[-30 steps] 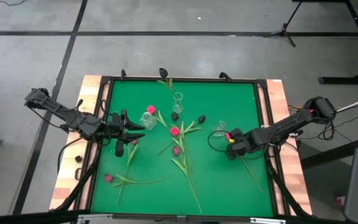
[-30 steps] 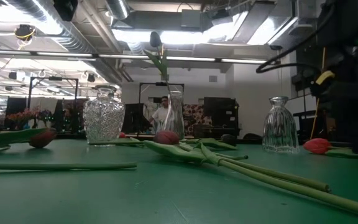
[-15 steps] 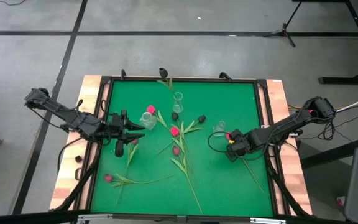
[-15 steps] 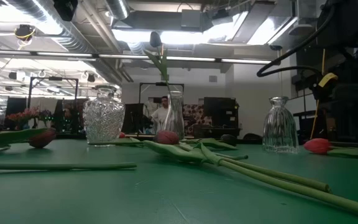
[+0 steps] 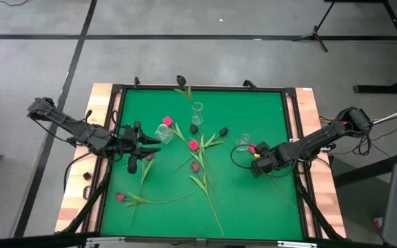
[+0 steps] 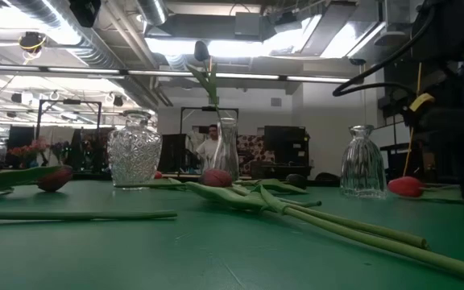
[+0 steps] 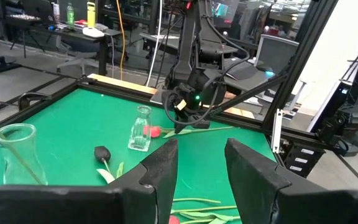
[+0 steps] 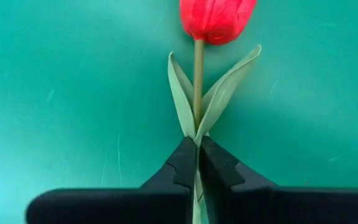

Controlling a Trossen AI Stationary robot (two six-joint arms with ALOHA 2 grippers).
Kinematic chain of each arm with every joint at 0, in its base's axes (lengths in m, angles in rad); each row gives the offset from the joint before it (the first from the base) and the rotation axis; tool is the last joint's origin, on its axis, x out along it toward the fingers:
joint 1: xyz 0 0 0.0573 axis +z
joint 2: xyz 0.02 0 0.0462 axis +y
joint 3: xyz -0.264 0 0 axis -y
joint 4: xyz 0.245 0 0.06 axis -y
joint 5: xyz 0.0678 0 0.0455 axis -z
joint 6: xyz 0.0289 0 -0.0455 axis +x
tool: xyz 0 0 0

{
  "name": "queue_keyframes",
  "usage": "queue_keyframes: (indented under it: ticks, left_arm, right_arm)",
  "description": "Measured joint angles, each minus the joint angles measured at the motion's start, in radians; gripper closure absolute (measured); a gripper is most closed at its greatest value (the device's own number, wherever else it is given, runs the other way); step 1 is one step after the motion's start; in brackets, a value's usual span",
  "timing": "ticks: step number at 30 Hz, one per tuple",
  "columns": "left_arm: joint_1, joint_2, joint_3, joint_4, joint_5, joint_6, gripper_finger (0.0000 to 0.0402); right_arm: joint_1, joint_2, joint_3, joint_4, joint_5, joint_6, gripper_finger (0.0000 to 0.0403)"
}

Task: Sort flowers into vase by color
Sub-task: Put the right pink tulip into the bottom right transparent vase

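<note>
The right gripper (image 8: 197,163), at 3 o'clock on the bench (image 5: 253,207), has just pinched its jaws shut on a red tulip (image 8: 216,18) stem, ready to lift.

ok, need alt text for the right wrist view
The right gripper is shut on the green stem of a red tulip lying on the green table. The pinch sits just below where two leaves fork, with the flower head beyond them.

The right gripper (image 8: 197,163) now pinches shut on the red tulip's (image 8: 216,17) stem, its head slightly shifted.
</note>
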Motion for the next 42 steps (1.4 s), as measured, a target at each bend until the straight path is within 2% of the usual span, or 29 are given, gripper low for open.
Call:
queue_keyframes:
  ticks: [5,12,17,25,29,33,36,42]
  left_arm:
    - [0.000,0.000,0.000,0.000,0.000,0.000,0.0271]
    - [0.000,0.000,0.000,0.000,0.000,0.000,0.0271]
    - [0.000,0.000,0.000,0.000,0.000,0.000,0.0271]
    - [0.000,0.000,0.000,0.000,0.000,0.001,0.0271]
    - [0.000,0.000,0.000,-0.001,0.000,0.001,0.0271]
    - [0.000,0.000,0.000,-0.001,0.000,0.001,0.0271]
    - [0.000,0.000,0.000,-0.001,0.000,0.002,0.0271]
    - [0.000,0.000,0.000,-0.001,0.000,0.004,0.0271]
  right_arm:
    - [0.000,-0.001,0.000,-0.003,0.100,0.070,0.0398]
    - [-0.035,-0.001,0.000,-0.040,0.314,0.188,0.0397]
    - [-0.102,-0.012,0.000,-0.040,0.491,0.182,0.0400]
    - [-0.225,-0.121,0.000,-0.027,0.689,0.040,0.0400]
    - [-0.261,-0.225,0.000,0.027,0.788,-0.071,0.0397]
    - [-0.261,-0.337,0.000,0.143,0.902,-0.247,0.0397]
    - [-0.262,-0.418,0.001,0.275,0.968,-0.435,0.0396]
    - [-0.262,-0.527,0.001,0.590,1.002,-0.865,0.0396]
